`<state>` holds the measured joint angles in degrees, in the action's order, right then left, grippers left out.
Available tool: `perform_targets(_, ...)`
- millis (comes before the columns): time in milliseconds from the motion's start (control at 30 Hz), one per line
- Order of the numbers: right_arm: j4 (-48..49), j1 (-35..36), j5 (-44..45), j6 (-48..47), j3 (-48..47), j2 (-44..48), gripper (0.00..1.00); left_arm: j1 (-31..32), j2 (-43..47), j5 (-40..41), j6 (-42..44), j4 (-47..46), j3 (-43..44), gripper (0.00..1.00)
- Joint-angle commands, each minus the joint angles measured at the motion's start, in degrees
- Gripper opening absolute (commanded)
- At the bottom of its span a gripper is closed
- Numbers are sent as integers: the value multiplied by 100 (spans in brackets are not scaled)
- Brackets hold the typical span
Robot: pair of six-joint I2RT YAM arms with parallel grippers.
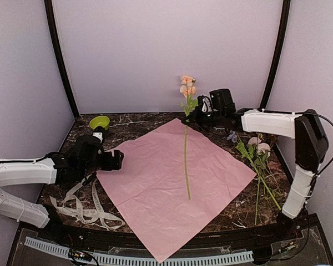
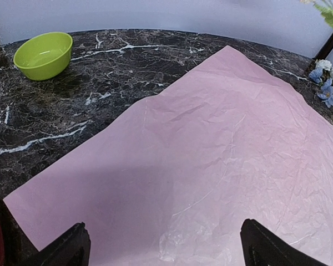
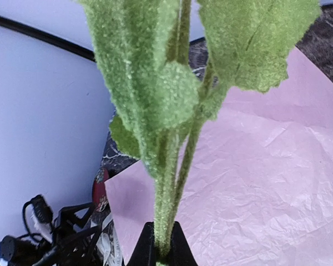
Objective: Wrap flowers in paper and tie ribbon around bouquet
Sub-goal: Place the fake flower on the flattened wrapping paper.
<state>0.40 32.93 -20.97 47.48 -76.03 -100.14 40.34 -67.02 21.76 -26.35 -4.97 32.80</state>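
The pale pink paper (image 1: 175, 185) lies flat, diamond-wise, on the dark marble table (image 1: 130, 124). My right gripper (image 1: 195, 115) is shut on one flower (image 1: 187, 87) with peach blooms. It holds the flower upright above the paper's far corner, and the long green stem (image 1: 186, 160) hangs down over the sheet. In the right wrist view the fingertips (image 3: 150, 249) pinch the fuzzy stem (image 3: 167, 183) below its leaves. My left gripper (image 1: 120, 159) is open at the paper's left corner, fingers (image 2: 72, 248) wide apart over the paper (image 2: 211, 155). The other flowers (image 1: 258, 158) lie right of the sheet. The cream ribbon (image 1: 86, 208) lies looped at the front left.
A green bowl (image 1: 100, 122) stands at the back left of the table, also seen as the bowl (image 2: 43, 54) in the left wrist view. Blue and white blooms (image 2: 326, 83) lie beyond the paper's right edge. Dark frame posts and pale walls enclose the table.
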Motion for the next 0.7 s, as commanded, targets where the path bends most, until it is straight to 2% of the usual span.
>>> perform_targets(0, 110, 164, 254, 542, -688, -912, 0, 26, -30, -225, -249, 10, -161, 97)
perform_targets(200, -422, 452, 430, 398, -1672, -2201, 0, 78, -499, -348, -321, -122, -282, 96)
perform_targets(267, -512, 460, 500, 410, -1800, -2459, 3, 92, -662, -396, -366, -106, -257, 96)
perform_targets(367, -852, 452, 704, 193, -2009, -2705, 16, 97, -765, -469, -407, -128, -257, 96)
perform_targets(467, -1514, 445, 696, -328, -2433, -2818, 36, 106, -768, -439, -364, -159, -268, 96)
perform_targets(567, -2383, 395, 839, -1282, -2853, -2693, 43, 111, -747, -394, -291, -171, -257, 96)
perform_targets(667, -3035, 255, 1152, -2204, -2648, -2147, 49, 108, -705, -366, -217, -171, -245, 96)
